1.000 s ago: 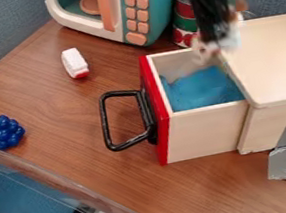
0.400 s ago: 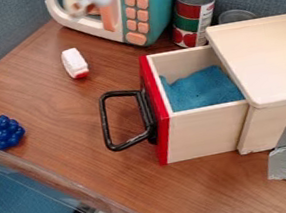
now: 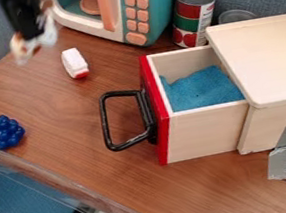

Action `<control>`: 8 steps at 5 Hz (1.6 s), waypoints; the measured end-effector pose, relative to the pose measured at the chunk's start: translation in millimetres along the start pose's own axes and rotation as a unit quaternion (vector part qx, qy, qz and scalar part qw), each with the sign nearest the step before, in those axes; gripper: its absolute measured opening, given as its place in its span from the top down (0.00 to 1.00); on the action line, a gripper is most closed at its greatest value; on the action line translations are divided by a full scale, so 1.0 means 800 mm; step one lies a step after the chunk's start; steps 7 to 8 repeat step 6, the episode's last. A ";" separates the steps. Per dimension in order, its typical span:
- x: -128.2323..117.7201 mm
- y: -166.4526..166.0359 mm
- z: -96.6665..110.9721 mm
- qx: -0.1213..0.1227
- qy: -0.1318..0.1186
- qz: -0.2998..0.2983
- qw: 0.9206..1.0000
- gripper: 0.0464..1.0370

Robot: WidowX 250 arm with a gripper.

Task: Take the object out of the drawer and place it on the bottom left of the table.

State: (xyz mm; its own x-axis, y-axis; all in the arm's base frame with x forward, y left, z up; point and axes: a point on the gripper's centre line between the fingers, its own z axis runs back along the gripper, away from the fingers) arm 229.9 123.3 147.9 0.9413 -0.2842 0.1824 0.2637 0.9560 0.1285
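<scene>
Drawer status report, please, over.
Gripper at upper left, clear of the open drawer. Blue cloth inside drawer. Blue knobbly cluster at left, might crowd the drop spot.

The gripper (image 3: 34, 45) is blurred, and the top edge of the view cuts its arm, also the toy microwave (image 3: 136, 16). The lower part of the short can (image 3: 236, 15) is hidden behind the wooden box (image 3: 271, 64), which the right edge cuts. At lower left, the clear bin (image 3: 70, 190) is cut too.
</scene>
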 end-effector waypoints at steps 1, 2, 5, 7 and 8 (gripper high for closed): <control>-0.022 0.018 -0.004 0.023 0.009 0.038 0.999 0.82; -0.041 0.036 -0.018 0.014 0.019 0.073 0.997 0.79; -0.046 0.036 -0.027 -0.035 0.003 0.045 0.998 0.09; -0.035 0.033 0.000 -0.036 -0.012 0.000 0.999 0.03; -0.035 0.033 0.000 -0.036 -0.012 0.000 0.999 0.03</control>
